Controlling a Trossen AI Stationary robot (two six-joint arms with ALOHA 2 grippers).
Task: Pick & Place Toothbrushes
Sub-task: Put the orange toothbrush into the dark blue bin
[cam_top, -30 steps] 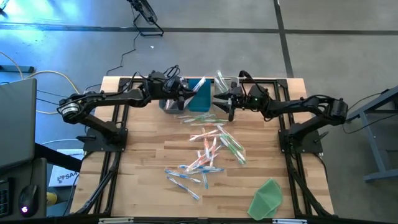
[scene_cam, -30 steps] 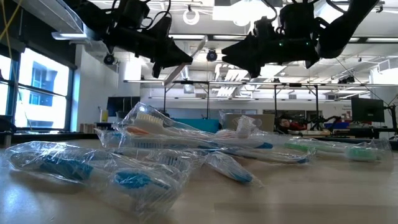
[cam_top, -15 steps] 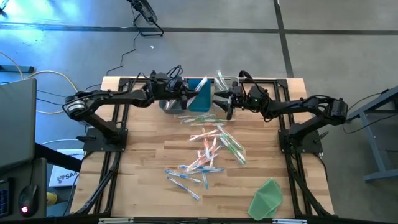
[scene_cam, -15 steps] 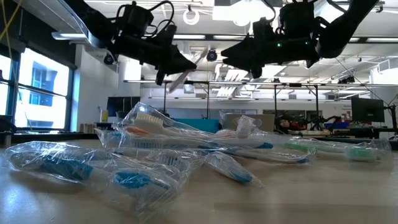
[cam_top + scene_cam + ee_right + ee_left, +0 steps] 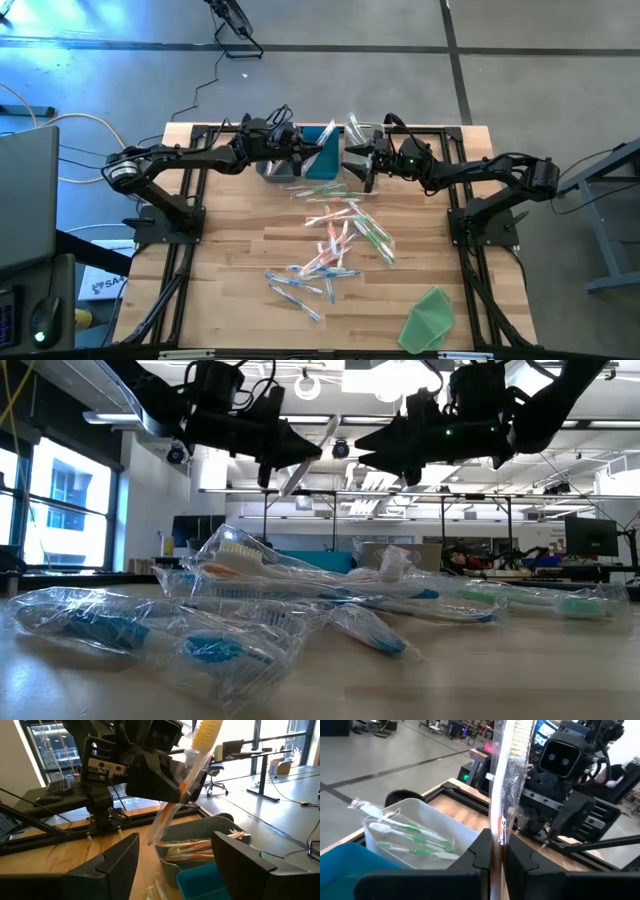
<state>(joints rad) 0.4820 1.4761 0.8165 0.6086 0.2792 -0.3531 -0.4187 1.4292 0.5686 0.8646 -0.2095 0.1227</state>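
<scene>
At the bench's far edge, left gripper (image 5: pixel 496 862) grips one wrapped orange toothbrush (image 5: pixel 506 780) above the bins (image 5: pixel 305 158), right gripper (image 5: pixel 175 855) gapes empty; some binned, most toothbrushes (image 5: pixel 335 245) remain scattered mid-bench.

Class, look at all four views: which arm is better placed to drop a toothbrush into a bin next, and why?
Left. The left gripper already clamps a wrapped orange toothbrush above the bins; the right gripper is open and holds nothing.
</scene>
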